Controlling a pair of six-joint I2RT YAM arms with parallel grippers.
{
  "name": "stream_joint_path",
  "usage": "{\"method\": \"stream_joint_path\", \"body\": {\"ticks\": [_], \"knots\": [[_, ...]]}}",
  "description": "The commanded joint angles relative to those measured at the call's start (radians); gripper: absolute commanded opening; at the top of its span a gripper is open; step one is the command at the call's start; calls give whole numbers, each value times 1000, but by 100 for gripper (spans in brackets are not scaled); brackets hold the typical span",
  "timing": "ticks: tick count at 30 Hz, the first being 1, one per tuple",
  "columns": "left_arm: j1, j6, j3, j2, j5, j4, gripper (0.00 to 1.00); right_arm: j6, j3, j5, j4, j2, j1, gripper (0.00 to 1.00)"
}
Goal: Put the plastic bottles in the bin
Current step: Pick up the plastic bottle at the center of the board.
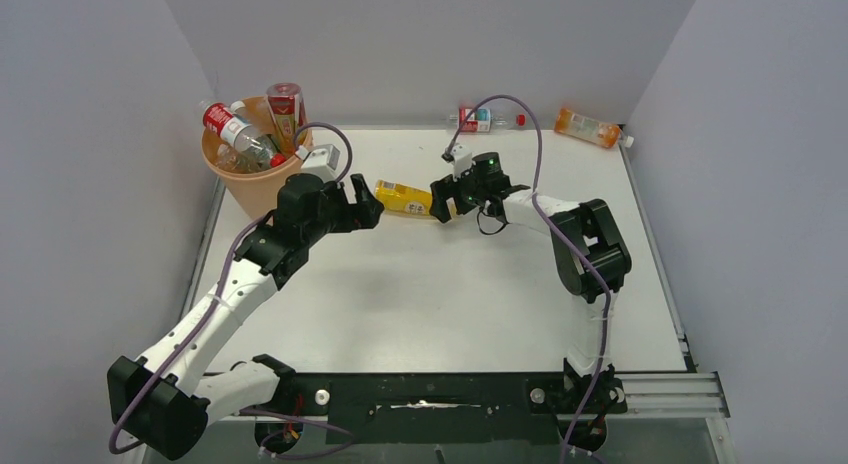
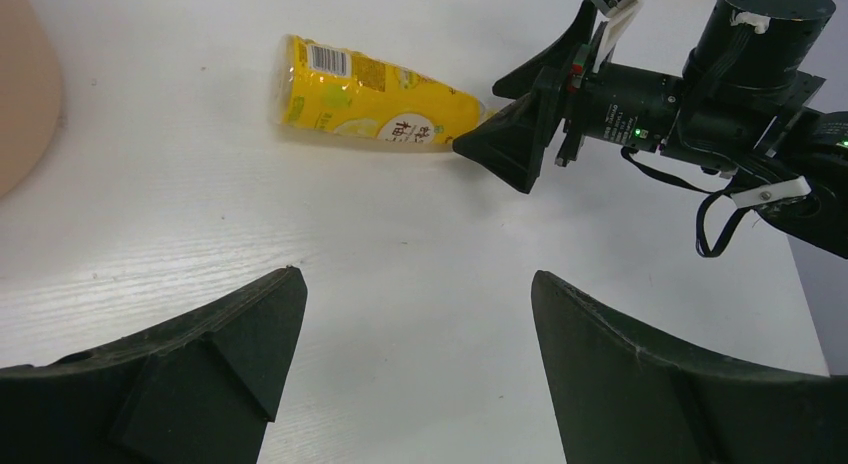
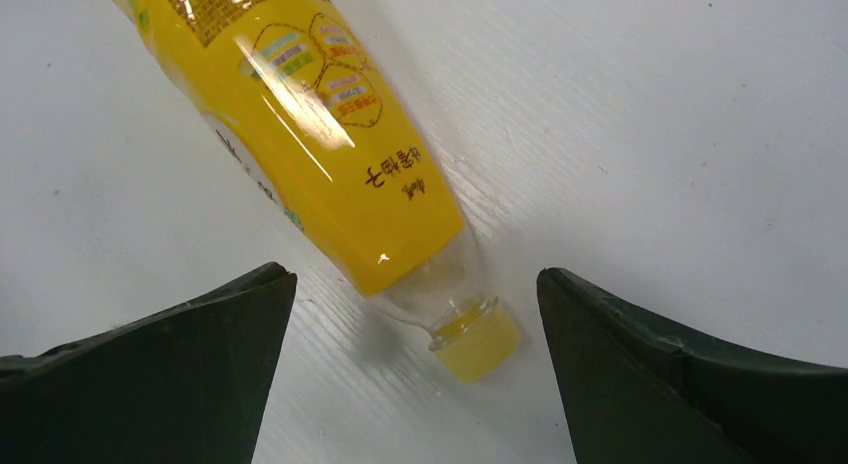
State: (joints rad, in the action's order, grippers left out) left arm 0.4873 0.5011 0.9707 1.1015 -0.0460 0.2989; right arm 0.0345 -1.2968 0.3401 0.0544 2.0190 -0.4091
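- At the far left corner of the worktop [image 1: 450, 304], the bin [image 1: 250, 196] has its near right side hidden behind the wrist of the left arm [image 1: 230, 284]. The plastic bottles [image 1: 243, 136] inside it are heaped, so their number is hard to tell. One with a red label stands above the rim.
- Only a peach sliver of the bin shows at the left border of the left wrist view. The right wrist view cuts off the base end of the yellow bottle [image 1: 405, 198].
- That bottle lies on its side in the far half of the worktop, about midway between the left and right edges and between the two grippers. It is clear plastic under a glossy yellow printed wrap with a barcode. Its neck is bare and its cap [image 3: 480, 342] is pale yellow.
- Along the far edge lie a clear bottle [image 1: 485, 119] with a red and blue label and, towards the far right corner, an orange bottle [image 1: 590, 127]. Their details are too small to read.
- The worktop is white with faint streaks. The fingers of both grippers are matte black wedges.
- The right gripper [image 1: 440, 199] is spread wide, with one finger on each side of the cap end. In its wrist view, bare worktop shows between each finger and the bottle, and it grips nothing.
- The left gripper [image 1: 365, 209] is also spread wide and empty. Its tips point at the bottle's base end but stop short of it.
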Motion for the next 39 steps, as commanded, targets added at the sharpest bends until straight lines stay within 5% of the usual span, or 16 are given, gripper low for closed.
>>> {"method": "stream_joint_path", "body": {"ticks": [1,20,28,34,39], "knots": [[-17,-17,67,-21,27,-4,84,-47,8,76,102,-20,-1,97],[-24,8,54,0,68,-28,84,-13,112,-16,78,-23,-119,66],[-24,13,61,-3,76,-24,84,30,116,-86,49,-26,-132,38],[-25,45,59,7,88,-39,88,81,180,-135,55,-125,-152,25],[-41,149,5,23,175,-146,92,121,282,-183,73,-258,-205,24]]}}
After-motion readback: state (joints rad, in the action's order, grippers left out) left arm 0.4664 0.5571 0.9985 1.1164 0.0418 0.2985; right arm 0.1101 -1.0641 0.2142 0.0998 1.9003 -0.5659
